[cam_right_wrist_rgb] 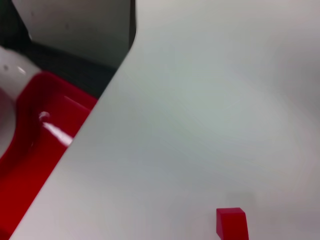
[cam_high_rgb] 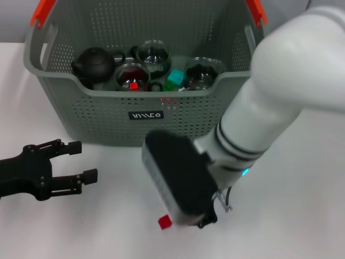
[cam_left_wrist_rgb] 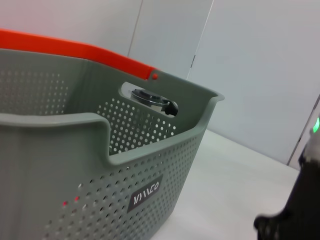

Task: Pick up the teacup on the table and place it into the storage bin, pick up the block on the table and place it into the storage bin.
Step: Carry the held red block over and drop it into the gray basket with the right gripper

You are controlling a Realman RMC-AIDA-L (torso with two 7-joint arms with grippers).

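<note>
- Nearest my head camera, the right arm's housing hides its tool, so I cannot tell its state.
- Left tool [cam_high_rgb: 81, 162] hovers parted and empty above the white bench [cam_high_rgb: 302, 216].
- Red block [cam_high_rgb: 165, 222] lies on the bench beside the right arm.
- Storage bin [cam_high_rgb: 108, 116] behind holds a dark teapot [cam_high_rgb: 94, 63] and glass teacups [cam_high_rgb: 132, 77].
</note>
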